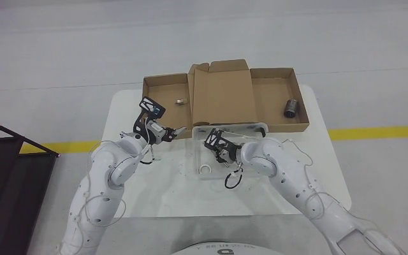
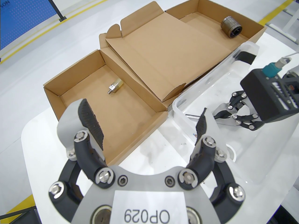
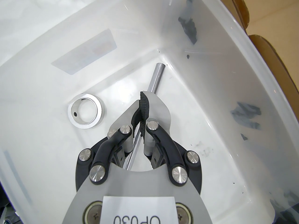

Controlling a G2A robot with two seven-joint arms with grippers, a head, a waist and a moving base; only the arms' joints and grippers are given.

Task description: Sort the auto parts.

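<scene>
My right gripper (image 3: 143,99) is down inside the clear plastic bin (image 3: 217,24), shut and empty over a thin steel rod (image 3: 157,76) that lies along the bin floor. A silver ring (image 3: 86,114) rests on the floor beside it, apart from the fingers. My left gripper (image 2: 143,113) hangs open with nothing in it, over the table between the left cardboard box (image 2: 70,75) and the bin (image 2: 181,99). The left box holds a small threaded fitting (image 2: 115,86). A dark cylindrical bearing (image 2: 231,27) lies in the right cardboard box (image 1: 299,76). From above, the right gripper (image 1: 213,137) sits in the bin's far left part.
The two open boxes share a raised cardboard lid (image 1: 220,89) between them, right behind the bin (image 1: 255,126). The white table (image 1: 127,108) has free room to the left and in front. Yellow floor tape (image 1: 370,132) runs past the table.
</scene>
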